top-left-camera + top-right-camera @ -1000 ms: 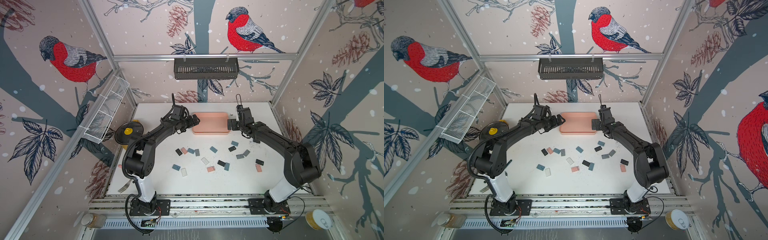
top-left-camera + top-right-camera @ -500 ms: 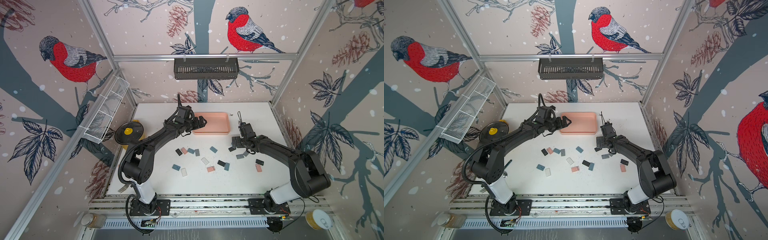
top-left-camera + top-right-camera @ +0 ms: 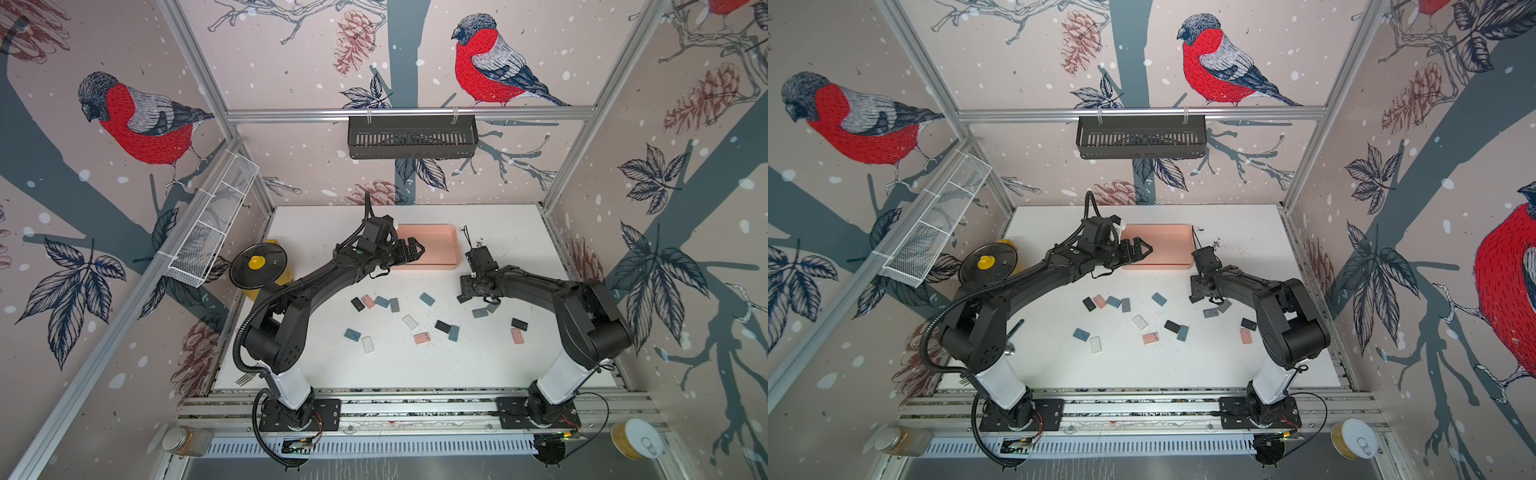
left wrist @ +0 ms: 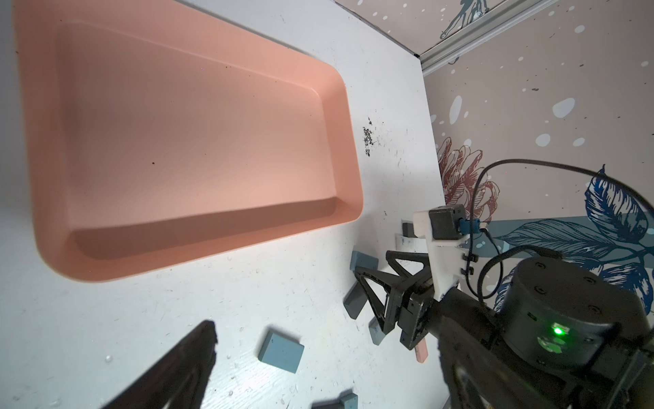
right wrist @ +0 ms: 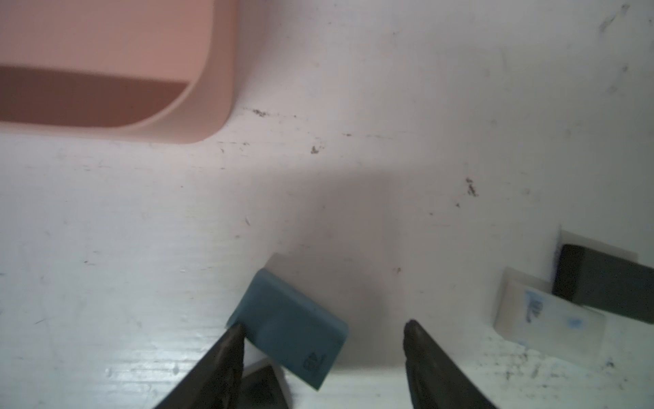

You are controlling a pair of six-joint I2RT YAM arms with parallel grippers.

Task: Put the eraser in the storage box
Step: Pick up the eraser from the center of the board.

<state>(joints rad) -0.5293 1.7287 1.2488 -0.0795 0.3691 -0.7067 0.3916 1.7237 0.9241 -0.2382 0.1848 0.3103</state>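
Observation:
The salmon-pink storage box [image 3: 440, 245] [image 3: 1171, 245] [image 4: 198, 141] lies empty at the back middle of the white table. My left gripper [image 3: 409, 251] [image 3: 1138, 251] hovers open over the box's left end; both of its fingers [image 4: 184, 368] show in the left wrist view. My right gripper [image 3: 467, 291] [image 3: 1198, 291] [image 5: 323, 327] is low over the table in front of the box's right corner. A blue eraser [image 5: 286, 329] sits between its jaws, touching one finger, with a gap to the other finger [image 5: 424, 354].
Several erasers in blue [image 3: 424, 299], pink [image 3: 422, 337], black [image 3: 442, 326] and white [image 3: 368, 344] lie loose mid-table. A white eraser [image 5: 545, 311] and a black one [image 5: 601, 283] lie close by the right gripper. A yellow-knobbed lid [image 3: 257, 264] sits at the left edge.
My right gripper left the box's right end, came down to the erasers and narrowed its jaws round the blue one. My left gripper shifted a little to the right over the box.

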